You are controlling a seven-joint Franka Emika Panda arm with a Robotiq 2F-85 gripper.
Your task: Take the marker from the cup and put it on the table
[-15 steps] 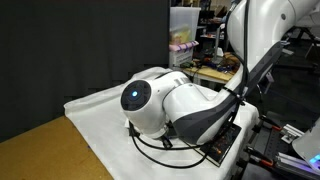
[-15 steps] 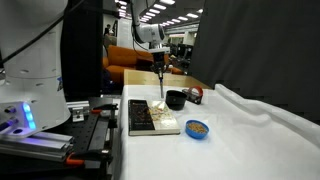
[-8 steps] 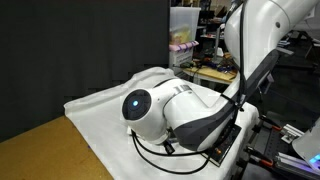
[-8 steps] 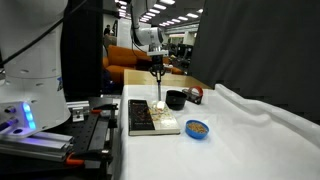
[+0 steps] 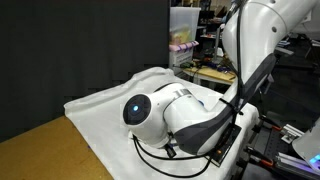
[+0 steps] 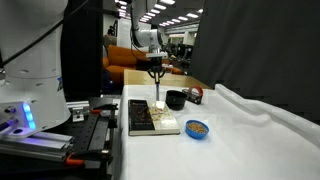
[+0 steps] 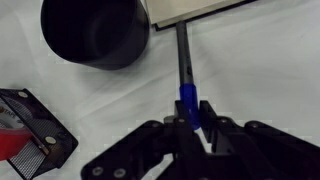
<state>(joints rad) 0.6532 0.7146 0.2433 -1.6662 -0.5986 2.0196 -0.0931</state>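
Glossy white, bulbous arm (image 5: pixel 180 100) shells, dark grey bands (image 5: pixel 205 122) between them. Round joint cap with a glowing blue dot near its centre. Thin black cables (image 5: pixel 150 153) looped at six o'clock. Matte black gripper (image 7: pixel 196 110) built from angular linked bars.

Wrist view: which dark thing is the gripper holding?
The marker: the slim stick, blue end pinched in the gripper. The round cup and red-and-black block sit apart.
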